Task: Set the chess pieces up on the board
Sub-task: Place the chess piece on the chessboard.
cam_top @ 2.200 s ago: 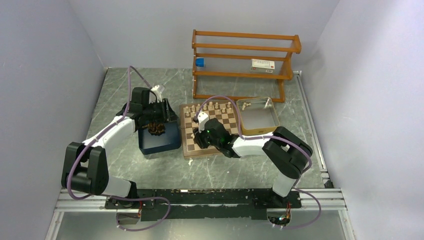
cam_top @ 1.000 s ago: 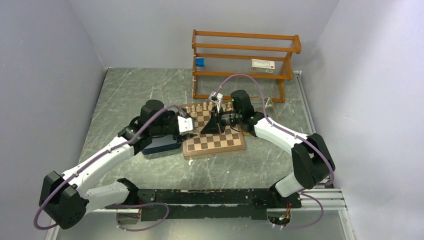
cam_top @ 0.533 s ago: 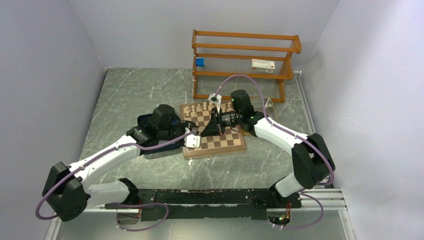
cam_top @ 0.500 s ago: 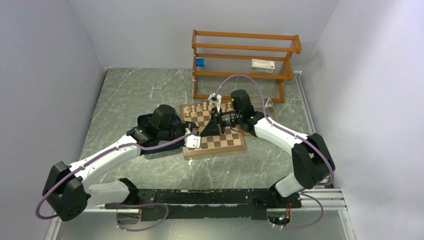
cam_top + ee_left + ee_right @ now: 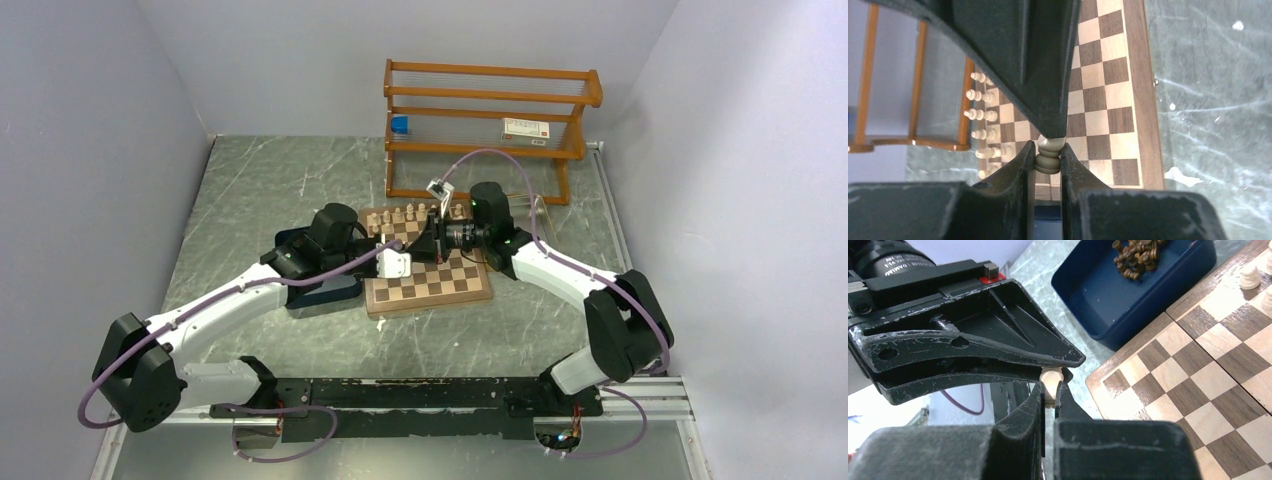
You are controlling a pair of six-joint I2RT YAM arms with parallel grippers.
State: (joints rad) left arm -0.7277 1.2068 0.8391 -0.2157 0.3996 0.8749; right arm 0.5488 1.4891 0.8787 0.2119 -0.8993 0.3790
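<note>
Over the board (image 5: 445, 287), the left gripper (image 5: 1047, 157) has just swung across from the blue tray (image 5: 1108, 305) and clamped onto the cream piece (image 5: 1051, 376) that the right gripper (image 5: 1049, 391) also pinches, so the piece hangs in the air between them. It looks like a handover, with no square reached yet. Other cream pieces (image 5: 977, 114) line the far rows, and dark pieces (image 5: 1137, 254) lie heaped in the tray. The table (image 5: 270, 190) is grey-green marble, with a wooden rack (image 5: 490, 122) behind and pale walls (image 5: 90, 130).

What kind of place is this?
Probably a robot test booth in a lab: a left arm and right arm bolted to a metal rail, plain grey walls boxing in the table, and a chessboard.
</note>
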